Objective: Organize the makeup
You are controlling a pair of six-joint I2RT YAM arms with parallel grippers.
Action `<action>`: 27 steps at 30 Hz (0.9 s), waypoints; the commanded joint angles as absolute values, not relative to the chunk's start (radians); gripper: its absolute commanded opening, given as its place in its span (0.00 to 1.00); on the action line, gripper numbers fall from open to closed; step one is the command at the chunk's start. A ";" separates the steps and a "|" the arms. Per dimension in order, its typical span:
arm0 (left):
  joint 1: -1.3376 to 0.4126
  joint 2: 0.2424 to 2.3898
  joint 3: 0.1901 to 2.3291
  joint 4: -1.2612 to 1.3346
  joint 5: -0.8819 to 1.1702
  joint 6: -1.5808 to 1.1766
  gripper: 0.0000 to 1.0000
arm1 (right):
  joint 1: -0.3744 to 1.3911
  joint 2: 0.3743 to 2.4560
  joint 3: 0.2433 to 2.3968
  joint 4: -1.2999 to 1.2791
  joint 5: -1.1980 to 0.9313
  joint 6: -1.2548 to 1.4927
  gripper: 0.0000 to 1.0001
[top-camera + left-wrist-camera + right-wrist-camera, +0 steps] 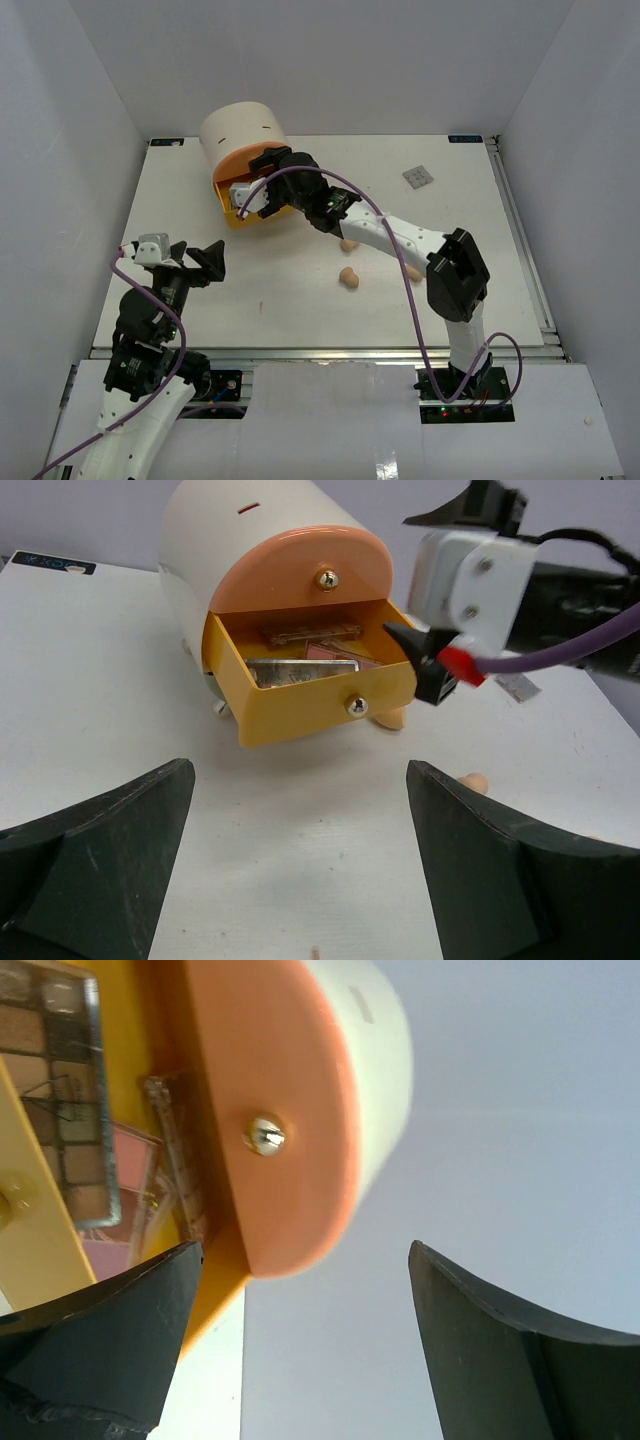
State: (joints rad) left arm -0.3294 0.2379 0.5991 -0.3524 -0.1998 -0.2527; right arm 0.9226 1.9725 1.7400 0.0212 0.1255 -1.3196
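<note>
Right pincer (302, 1260) is out over the far-left worktop (470, 220), at the mouth of the yellow drawer (300, 712) that stands pulled out of the round cream drawer unit (240, 125). Its jaws are spread wide with nothing between them. Inside the drawer I can see flat eyeshadow palettes (298, 670) lying together, a brown-toned one plus pink. Left pincer (207, 260) hangs near-left, jaws fully apart, empty, facing the drawer. Makeup not yet stowed: a tan sponge (348, 278) mid-worktop, another sponge (348, 245) just beyond it beside the right arm, and a small grey palette (418, 177) far right, well apart from the rest. My read — this is the drop-off end of a palette placement, with the loose pieces to follow. Next move calls for backing the right pincer up and clear of the drawer's wall without nudging it, then coming down over the nearest sponge — soft and rounded, so it needs a centred close.
</note>
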 commanded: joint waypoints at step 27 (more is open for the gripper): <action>-0.325 0.245 0.607 -0.359 -0.190 -0.258 0.98 | 0.132 2.315 2.170 -0.547 0.038 -0.215 0.90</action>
